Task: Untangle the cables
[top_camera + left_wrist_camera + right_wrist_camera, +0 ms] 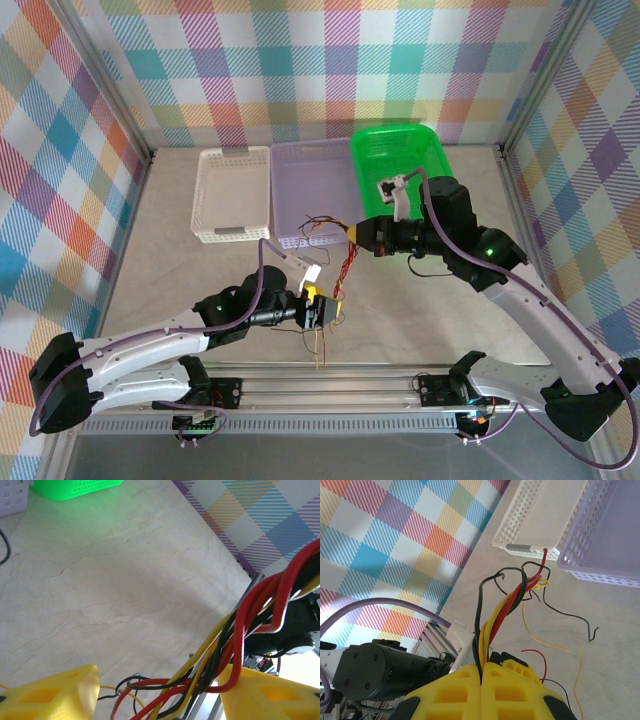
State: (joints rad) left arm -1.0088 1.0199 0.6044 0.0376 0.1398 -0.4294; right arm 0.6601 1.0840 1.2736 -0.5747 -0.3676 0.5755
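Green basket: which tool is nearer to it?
Right. The right tool, shut on the cables, sits just off the near-left corner of the green basket; the left tool is farther off, toward the near side.

Back wall (300, 70), upper centre of the top view: plaid panel in pink, orange, yellow, teal, blue and purple squares with fine diagonal hatching; left wall (60, 150) and right wall (590, 150): same plaid, slanting inward toward the back; corner posts (108, 80): bare silver metal, one at each back corner; bench (200, 300): pale beige, marble-like surface with faint veins, matt; rail (330, 385): slotted aluminium, along the near edge at the bottom of the frame; light: soft and even, shadows on the bench diffuse, plaid brightly lit at upper left of the right wrist view.
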